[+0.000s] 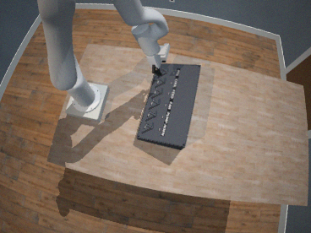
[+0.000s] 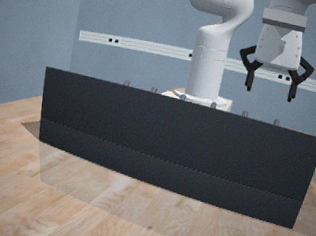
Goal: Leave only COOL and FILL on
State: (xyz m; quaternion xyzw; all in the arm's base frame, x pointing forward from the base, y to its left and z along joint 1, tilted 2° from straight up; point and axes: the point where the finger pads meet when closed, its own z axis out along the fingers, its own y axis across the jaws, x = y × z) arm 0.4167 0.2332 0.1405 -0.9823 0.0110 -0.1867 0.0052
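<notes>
The dark console lies slantwise on the wooden table, beside the arm's base. The gripper hangs above its far end, fingers spread wide, holding nothing. From the exterior view the console's back wall hides the switches, and their labels look too small to read from above.

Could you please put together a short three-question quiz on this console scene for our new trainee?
1. True or false: the gripper is holding something.
2. Over which end of the console does the gripper hang: the end nearest the arm's base, or the far end?
3. In the exterior view, what shows above the console's top edge?

Key
1. False; its fingers are spread with nothing between them.
2. The far end.
3. The tips of the switches.
</notes>
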